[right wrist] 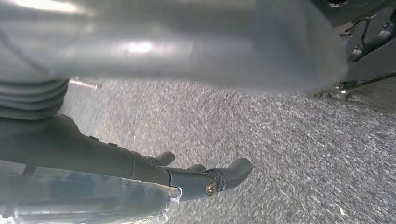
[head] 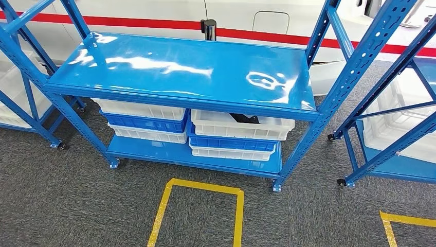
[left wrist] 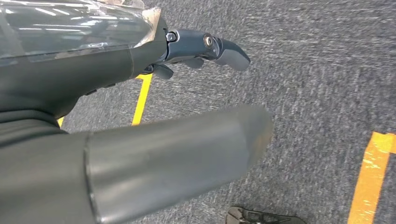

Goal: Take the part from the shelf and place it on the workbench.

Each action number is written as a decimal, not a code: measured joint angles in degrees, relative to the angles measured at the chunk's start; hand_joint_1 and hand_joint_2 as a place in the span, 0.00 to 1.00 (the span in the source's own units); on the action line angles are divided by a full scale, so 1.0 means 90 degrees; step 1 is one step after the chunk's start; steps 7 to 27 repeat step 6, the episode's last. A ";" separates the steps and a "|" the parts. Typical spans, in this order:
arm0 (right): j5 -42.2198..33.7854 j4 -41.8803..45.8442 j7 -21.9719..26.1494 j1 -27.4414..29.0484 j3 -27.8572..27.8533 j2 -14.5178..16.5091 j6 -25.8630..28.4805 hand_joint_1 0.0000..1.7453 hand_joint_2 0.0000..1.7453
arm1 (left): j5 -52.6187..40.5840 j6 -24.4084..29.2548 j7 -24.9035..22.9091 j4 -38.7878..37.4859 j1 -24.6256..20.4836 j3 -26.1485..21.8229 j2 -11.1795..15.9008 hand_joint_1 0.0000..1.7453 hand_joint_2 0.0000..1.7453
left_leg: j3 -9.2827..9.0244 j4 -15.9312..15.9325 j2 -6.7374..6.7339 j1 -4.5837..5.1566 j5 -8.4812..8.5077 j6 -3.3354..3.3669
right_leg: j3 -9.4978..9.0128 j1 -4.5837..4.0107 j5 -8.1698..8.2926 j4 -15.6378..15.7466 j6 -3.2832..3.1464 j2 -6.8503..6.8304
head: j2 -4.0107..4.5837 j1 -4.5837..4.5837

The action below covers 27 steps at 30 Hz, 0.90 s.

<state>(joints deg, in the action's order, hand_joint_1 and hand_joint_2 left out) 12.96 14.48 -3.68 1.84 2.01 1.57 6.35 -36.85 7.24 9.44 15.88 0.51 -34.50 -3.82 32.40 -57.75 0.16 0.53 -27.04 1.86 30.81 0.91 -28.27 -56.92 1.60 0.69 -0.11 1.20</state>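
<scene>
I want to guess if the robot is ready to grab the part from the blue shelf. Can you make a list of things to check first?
1. Left robot hand empty, above the carpet: ok.
2. Right robot hand empty, fingers apart: ok.
3. Part found: a dark thing lies in the top white bin on the right, under the blue shelf top; whether it is the part: cannot tell.
4. Robot hands near that bin: not ok.
5. Room to reach in under the shelf top: cannot tell.

Head view looks down on the shelf [head: 180, 72]; both wrist views, seemingly close, face grey carpet [left wrist: 317, 70].
</scene>
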 joint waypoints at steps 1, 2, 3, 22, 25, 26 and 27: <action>-0.0005 0.0002 0.0002 0.0002 -0.0001 -0.0001 -0.0002 0.00 0.00 | 0.0013 -0.0002 -0.0004 0.0002 0.0002 0.0011 0.0001 0.00 0.00 | 0.0000 0.0000 0.0000 0.0000 0.0000 0.0000 | 0.0000 0.0000 0.0000 0.0000 0.0000 0.0000 | 0.0000 -0.0001; -0.0045 0.0020 0.0014 0.0018 -0.0004 -0.0005 -0.0019 0.00 0.00 | 0.0131 -0.0023 -0.0034 0.0021 0.0024 0.0110 0.0011 0.00 0.00 | 0.0000 0.0000 0.0000 0.0000 0.0000 0.0000 | 0.0000 0.0000 0.0000 0.0000 0.0000 0.0000 | 0.0000 -0.0001; -0.0139 0.0066 0.0039 0.0059 -0.0009 -0.0016 -0.0064 0.00 0.00 | 0.0400 -0.0074 -0.0103 0.0062 0.0073 0.0339 0.0034 0.00 0.00 | 0.0000 0.0000 0.0000 -0.0002 0.0000 0.0000 | 0.0000 0.0000 -0.0002 0.0000 0.0002 0.0000 | 0.0000 -0.0001; -0.0507 0.0252 0.0138 0.0229 -0.0036 -0.0061 -0.0242 0.00 0.00 | 0.1448 -0.0276 -0.0367 0.0228 0.0276 0.1250 0.0121 0.00 0.00 | 0.0001 0.0000 0.0000 -0.0005 -0.0001 -0.0001 | -0.0002 0.0000 -0.0008 0.0000 0.0009 0.0000 | 0.0000 0.0000; -0.0507 0.0252 0.0138 0.0229 -0.0036 -0.0061 -0.0242 0.00 0.00 | 0.1448 -0.0276 -0.0367 0.0228 0.0276 0.1250 0.0121 0.00 0.00 | 0.0001 0.0000 0.0000 -0.0005 -0.0001 -0.0001 | -0.0002 0.0000 -0.0008 0.0000 0.0009 0.0000 | 0.0000 0.0000; -0.0507 0.0252 0.0138 0.0229 -0.0036 -0.0061 -0.0242 0.00 0.00 | 0.1448 -0.0276 -0.0367 0.0228 0.0276 0.1250 0.0121 0.00 0.00 | 0.0001 0.0000 0.0000 -0.0005 -0.0001 -0.0001 | -0.0002 0.0000 -0.0008 0.0000 0.0009 0.0000 | 0.0000 0.0000; -0.0507 0.0252 0.0138 0.0229 -0.0036 -0.0061 -0.0242 0.00 0.00 | 0.1448 -0.0276 -0.0367 0.0228 0.0276 0.1250 0.0121 0.00 0.00 | 0.0001 0.0000 0.0000 -0.0005 -0.0001 -0.0001 | -0.0002 0.0000 -0.0008 0.0000 0.0009 0.0000 | 0.0000 0.0000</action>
